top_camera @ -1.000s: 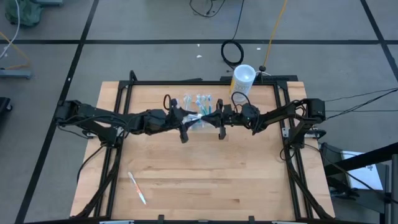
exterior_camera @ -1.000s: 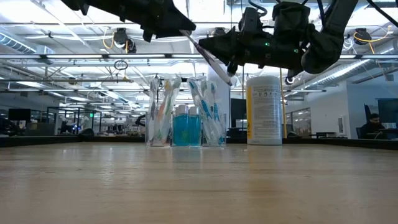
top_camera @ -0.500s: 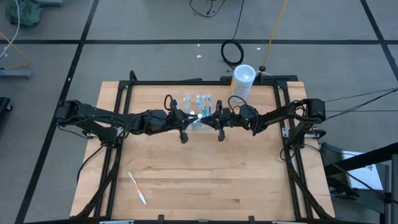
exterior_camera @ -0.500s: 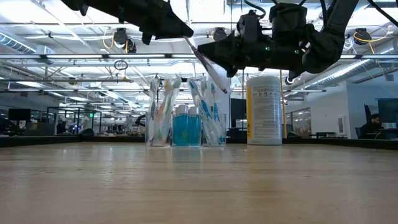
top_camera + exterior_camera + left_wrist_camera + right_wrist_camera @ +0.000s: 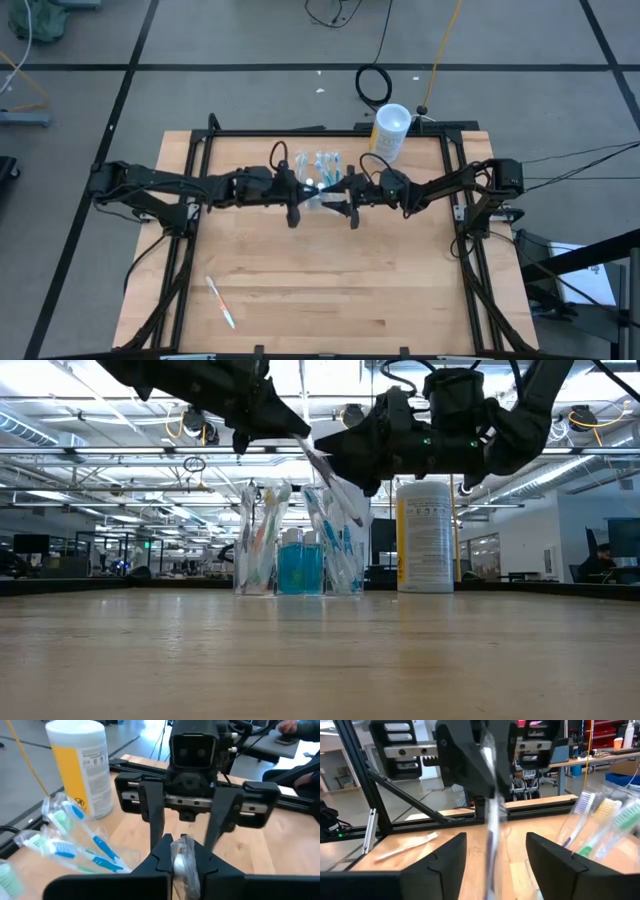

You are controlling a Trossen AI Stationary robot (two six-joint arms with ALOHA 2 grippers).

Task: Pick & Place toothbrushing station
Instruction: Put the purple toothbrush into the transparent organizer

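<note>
The toothbrushing station (image 5: 318,165), a clear holder with pastel toothbrushes and teal tubes (image 5: 300,555), stands on the table's far middle. Just in front of it, above the table, my two grippers face each other. My left gripper (image 5: 308,192) is shut on a clear-wrapped toothbrush (image 5: 330,480). My right gripper (image 5: 340,195) is open. Its fingers (image 5: 445,857) stand on either side of the wrapped toothbrush (image 5: 492,825) without touching it. Another toothbrush (image 5: 220,301) lies flat on the table near the front left. My left gripper pinches the wrapped toothbrush near its upper end (image 5: 179,862) between its two fingers, coming from the table's left. The toothbrush slants down from the fingers toward the right gripper (image 5: 345,500), clear of the table.
A tall white canister with a yellow label (image 5: 390,128) stands at the table's far right, beside the station (image 5: 425,535). Black frame rails (image 5: 200,150) border the table. Bare wood lies across the near half (image 5: 330,290).
The wrapped toothbrush has passed from my right gripper to my left: the left has shut on its upper end, and the right has let go and opened. The left gripper has come down a little, and the toothbrush now sits slightly lower.
</note>
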